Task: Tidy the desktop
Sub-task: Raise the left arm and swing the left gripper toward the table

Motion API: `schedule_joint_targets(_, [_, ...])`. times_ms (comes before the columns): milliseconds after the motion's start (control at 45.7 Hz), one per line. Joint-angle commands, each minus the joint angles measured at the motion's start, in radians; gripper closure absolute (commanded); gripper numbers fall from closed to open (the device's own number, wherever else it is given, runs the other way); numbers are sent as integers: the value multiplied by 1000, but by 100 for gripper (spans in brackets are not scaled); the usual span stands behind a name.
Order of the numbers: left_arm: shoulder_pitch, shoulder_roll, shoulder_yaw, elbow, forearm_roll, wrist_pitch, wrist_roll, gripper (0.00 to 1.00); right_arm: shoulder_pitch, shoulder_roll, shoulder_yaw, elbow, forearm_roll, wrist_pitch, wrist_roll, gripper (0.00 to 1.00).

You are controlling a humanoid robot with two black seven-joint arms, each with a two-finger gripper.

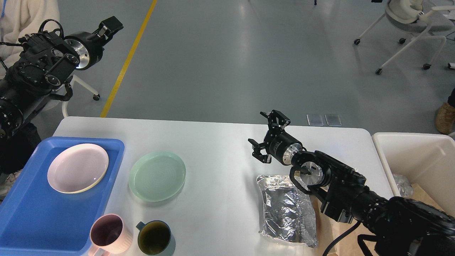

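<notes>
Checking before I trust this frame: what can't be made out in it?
- Left gripper: small, dark, side-on; open or shut unclear.
- Foil bag: top right corner hidden by the right arm.
- Bin: cut off by the right edge; contents partly hidden.
- Pink mug: bottom cut off.
</notes>
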Motion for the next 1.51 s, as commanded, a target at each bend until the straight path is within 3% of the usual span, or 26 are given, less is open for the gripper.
schedule_joint_targets(0, [-38,8,168,-48,26,-5,-5,3,0,0,0,0,0,0,1,0])
schedule_joint_targets(175, [-86,58,260,-173,21,-24,15,3,0,0,0,0,0,0,1,0])
schedule_joint_targets(482, [-81,89,260,-207,15,-310,20,3,0,0,0,0,0,0,-1,0])
schedule_joint_targets(613, [-47,107,265,-229,18,-376,16,3,0,0,0,0,0,0,1,0])
schedule_joint_targets(941, [-53,143,433,-305,29,-391,18,3,0,0,0,0,0,0,1,0])
schedule_joint_targets(1094, [-64,143,452,-307,27,-436,4,3,0,0,0,0,0,0,-1,0])
schedule_joint_targets(1488, [-75,135,452,-305,26,-442,21,3,0,0,0,2,0,0,-1,0])
